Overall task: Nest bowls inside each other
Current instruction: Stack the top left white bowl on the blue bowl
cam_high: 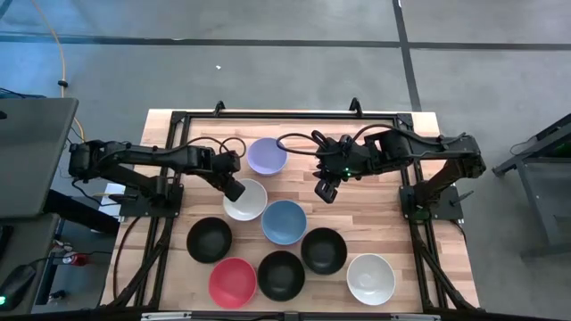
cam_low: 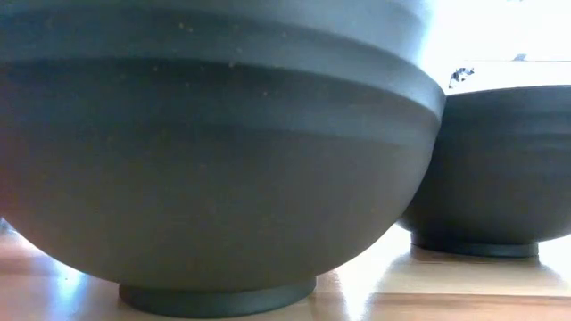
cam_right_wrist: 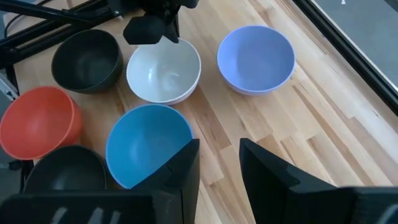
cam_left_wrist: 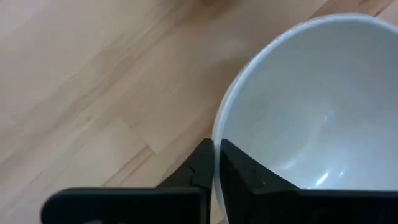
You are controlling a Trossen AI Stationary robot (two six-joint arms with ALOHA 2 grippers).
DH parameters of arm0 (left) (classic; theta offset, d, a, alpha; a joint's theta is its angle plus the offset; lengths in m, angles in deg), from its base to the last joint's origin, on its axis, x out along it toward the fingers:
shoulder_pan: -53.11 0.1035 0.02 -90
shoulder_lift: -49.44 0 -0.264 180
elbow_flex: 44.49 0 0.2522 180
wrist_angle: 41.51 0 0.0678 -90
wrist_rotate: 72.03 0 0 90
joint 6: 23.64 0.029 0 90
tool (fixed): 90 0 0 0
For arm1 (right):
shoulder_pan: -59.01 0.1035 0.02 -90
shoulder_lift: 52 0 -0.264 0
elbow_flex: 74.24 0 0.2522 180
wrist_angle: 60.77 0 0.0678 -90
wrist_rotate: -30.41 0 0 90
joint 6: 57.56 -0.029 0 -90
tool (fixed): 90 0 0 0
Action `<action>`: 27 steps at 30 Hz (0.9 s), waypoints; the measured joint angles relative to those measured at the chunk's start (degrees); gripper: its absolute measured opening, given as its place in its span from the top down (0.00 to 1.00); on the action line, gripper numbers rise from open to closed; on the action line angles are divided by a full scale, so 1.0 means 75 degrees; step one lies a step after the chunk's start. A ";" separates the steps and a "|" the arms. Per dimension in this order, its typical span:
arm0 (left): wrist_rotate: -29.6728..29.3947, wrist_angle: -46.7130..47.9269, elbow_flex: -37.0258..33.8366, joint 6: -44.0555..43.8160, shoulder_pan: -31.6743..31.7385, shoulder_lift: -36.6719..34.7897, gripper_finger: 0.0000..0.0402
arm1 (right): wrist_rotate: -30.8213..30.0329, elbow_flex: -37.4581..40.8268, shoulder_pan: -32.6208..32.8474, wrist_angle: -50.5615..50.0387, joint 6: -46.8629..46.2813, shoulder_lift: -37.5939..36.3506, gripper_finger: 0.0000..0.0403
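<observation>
Several bowls stand on the wooden table (cam_high: pixel 393 160). My left gripper (cam_left_wrist: pixel 214 163) is shut on a white bowl (cam_high: pixel 247 201) at mid table, at the bowl's far left side. Far of it stands a lavender bowl (cam_high: pixel 267 155), right of it a blue bowl (cam_high: pixel 284 221). A black bowl (cam_high: pixel 210 240), a red bowl (cam_high: pixel 232 282), two more black bowls (cam_high: pixel 281 275) (cam_high: pixel 323 251) and a second white bowl (cam_high: pixel 370 278) stand nearer the front edge. My right gripper (cam_right_wrist: pixel 217 155) hangs open above the table, right of the blue bowl (cam_right_wrist: pixel 149 144). My left gripper pinches the white bowl's rim (cam_left_wrist: pixel 217 134) at its far left side, one finger (cam_left_wrist: pixel 245 171) inside the bowl and the other finger (cam_left_wrist: pixel 200 167) outside. The fingers come from above, pointing steeply down. The bowl stands upright on the table.
Black frame rails (cam_high: pixel 169 160) run along the table's left, right and far sides. Bare wood lies between the lavender bowl and the right arm's base. In the low view two black bowls (cam_low: pixel 214 160) (cam_low: pixel 500 160) fill the picture.
</observation>
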 joint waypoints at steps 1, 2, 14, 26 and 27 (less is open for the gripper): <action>-0.0011 -0.0039 0.0000 0.0006 0.0000 0.0000 0.98 | 0.0000 0.0000 0.0002 0.0000 0.0000 0.0000 0.74; -0.0012 -0.0055 0.0000 0.0009 0.0002 0.0000 0.98 | 0.0000 0.0000 0.0002 0.0000 0.0000 0.0000 0.74; 0.0579 0.0072 0.0186 0.0461 0.0590 -0.0189 1.00 | 0.0000 0.0000 0.0002 -0.0026 0.0000 0.0000 0.74; 0.1080 0.1362 0.2272 0.1200 0.1059 -0.0230 1.00 | 0.0003 0.0000 0.0095 -0.0222 -0.0002 -0.0003 0.74; 0.1082 0.1396 0.2453 0.1195 0.1027 -0.0230 1.00 | 0.0003 0.0000 0.0095 -0.0274 -0.0038 -0.0003 0.74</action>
